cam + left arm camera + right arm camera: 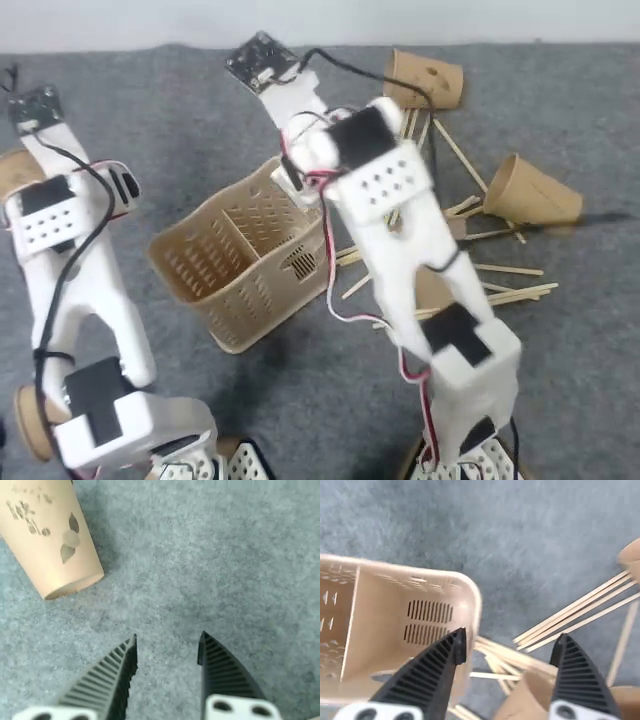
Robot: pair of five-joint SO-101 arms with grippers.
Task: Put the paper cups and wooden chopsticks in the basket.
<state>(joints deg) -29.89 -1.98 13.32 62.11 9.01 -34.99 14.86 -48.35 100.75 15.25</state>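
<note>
The tan basket (255, 290) stands on the grey-carpeted bench (560, 380) between the two arms, a divider splitting it into two compartments. The right claw (512, 637) hangs spread wide and grips nothing. One finger is over the basket's corner, and the other is over a paper cup (530, 702) that lies just beside the basket, half under the right arm. The wooden chopsticks (505, 285) lie scattered on the bench on that same side of the basket, several crossing each other and some running under the arm. In the right wrist view a few ends reach close to the basket wall, though I cannot tell whether they touch it. Two more cups lie on their sides past the chopsticks: the far cup (425, 80) near the back of the bench and the side cup (535, 192) further out, its mouth towards the sticks. The left claw (169, 637) is also open and holds nothing, with bare carpet showing between its toothed fingers. The left cup (50, 540) lies on its side near it but apart from it — well away from the basket, at the bench's left edge.
</note>
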